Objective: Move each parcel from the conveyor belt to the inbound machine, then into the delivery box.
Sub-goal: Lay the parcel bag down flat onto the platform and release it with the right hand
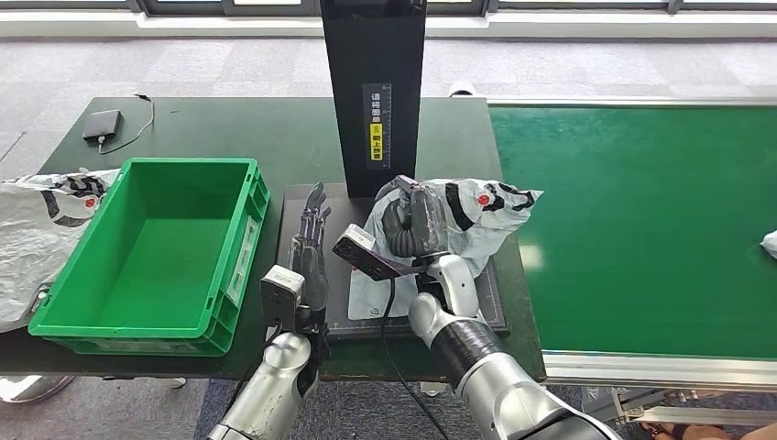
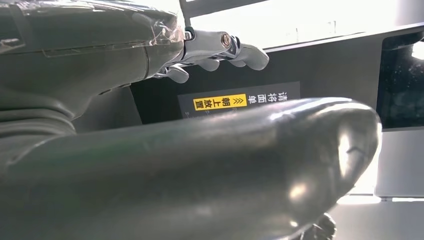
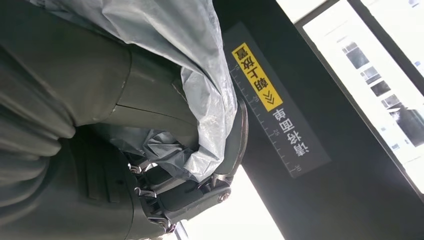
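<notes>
A grey plastic parcel [image 1: 476,215] with black and red print lies on the black platform [image 1: 302,206] of the inbound machine, in front of its dark upright column [image 1: 373,92]. My right hand [image 1: 414,220] grips the parcel's far left part; in the right wrist view the grey bag [image 3: 200,65] is folded over the fingers [image 3: 235,135]. My left hand [image 1: 310,246] hovers over the platform's left part with fingers stretched out and nothing in it. The green delivery box [image 1: 156,252] stands left of the machine, with nothing inside. Another parcel [image 1: 768,244] shows at the conveyor's right edge.
The green conveyor belt [image 1: 641,220] fills the right side. A grey bag [image 1: 37,229] lies left of the delivery box. A small black device [image 1: 102,124] with a cable sits at the table's far left corner.
</notes>
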Controlling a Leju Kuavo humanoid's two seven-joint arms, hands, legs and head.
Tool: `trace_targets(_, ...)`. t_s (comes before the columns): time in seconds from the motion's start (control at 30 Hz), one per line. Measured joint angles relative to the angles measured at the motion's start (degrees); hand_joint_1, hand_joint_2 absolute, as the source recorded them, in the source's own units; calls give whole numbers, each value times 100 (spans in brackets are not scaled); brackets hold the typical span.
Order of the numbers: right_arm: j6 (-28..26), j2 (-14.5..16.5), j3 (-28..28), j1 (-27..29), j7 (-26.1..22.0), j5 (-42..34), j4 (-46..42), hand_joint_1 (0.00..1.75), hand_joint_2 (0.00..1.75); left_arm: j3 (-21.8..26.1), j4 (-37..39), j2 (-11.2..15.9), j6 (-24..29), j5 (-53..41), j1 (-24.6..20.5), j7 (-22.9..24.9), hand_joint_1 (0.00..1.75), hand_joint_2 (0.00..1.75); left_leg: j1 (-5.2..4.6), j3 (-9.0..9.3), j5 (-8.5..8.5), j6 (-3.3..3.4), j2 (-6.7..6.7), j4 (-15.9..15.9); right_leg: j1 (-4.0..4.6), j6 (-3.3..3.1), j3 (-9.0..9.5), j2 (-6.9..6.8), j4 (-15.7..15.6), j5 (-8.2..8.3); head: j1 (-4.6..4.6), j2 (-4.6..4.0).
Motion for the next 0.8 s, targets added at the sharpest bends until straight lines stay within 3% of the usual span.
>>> trace_targets(0.1,59,1,26,0,12,-106,36,175,175,0,0,0,3,1,0,0,0,0,0,0,0,0,1,0,1,0,0,0,1,0,-1,-1)
trace_targets(0.17,248,4,199,14,59,-561,61,175,175,4,-8,0,15,28,3,0,0,0,1,0,0,0,1,-1,1,-1,0,1,2,0,0,0)
trace_targets(0.3,368,8,1296,226,196,-2061,78,175,175,59,-94,2,48,101,28,0,0,0,2,0,-1,-2,2,-2,3,-2,-2,3,2,-2,-1,0)
trace_targets(0.4,284,7,2071,368,257,-2475,78,175,175,133,-152,8,51,111,53,0,0,0,3,-2,-2,-4,1,-2,3,-4,-4,2,2,-4,-1,0)
trace_targets(0.8,96,6,3471,423,192,-3797,175,175,175,387,-270,15,-2,95,124,0,0,0,2,-2,-2,-3,2,-1,2,-4,-3,2,1,-3,-1,0)
